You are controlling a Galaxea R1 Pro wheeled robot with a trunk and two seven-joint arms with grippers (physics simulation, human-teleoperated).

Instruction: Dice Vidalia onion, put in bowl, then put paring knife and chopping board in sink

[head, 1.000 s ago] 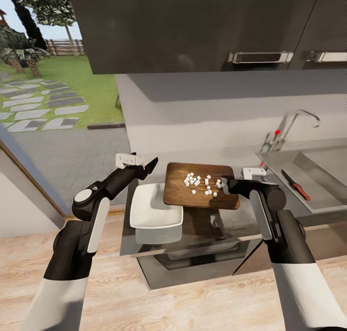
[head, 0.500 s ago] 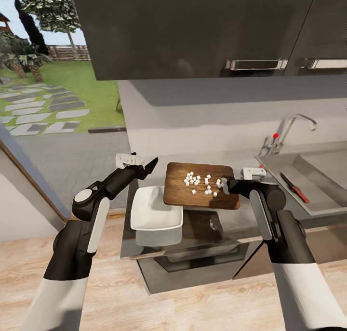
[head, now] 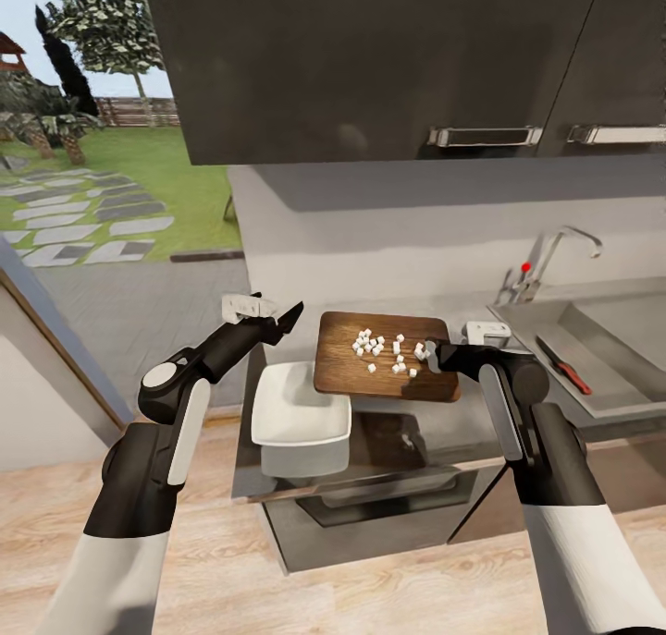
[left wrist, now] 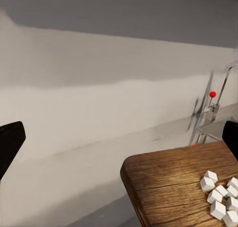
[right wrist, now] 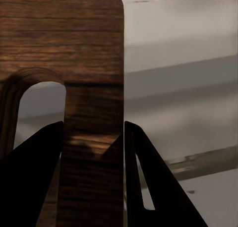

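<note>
Head view: chopping board (head: 387, 356) held level above the tabletop (head: 462, 436) by the right claw (head: 435, 355), pinched at the handle end. White diced onion (head: 384, 348) scattered on the board's upper face. Bowl (head: 298, 410) resting on the tabletop, just beside and below the board's left edge. Left claw (head: 289, 319) hanging near the board's far left corner, fingers spread, holding nothing. Paring knife (head: 563, 364) lying in the sink (head: 601, 353) (dark blade, reddish handle), faucet (head: 553, 258) behind.

Right wrist view: dark fingers (right wrist: 29, 182) closed on the wooden strip (right wrist: 91, 138) beside the handle slot.
</note>
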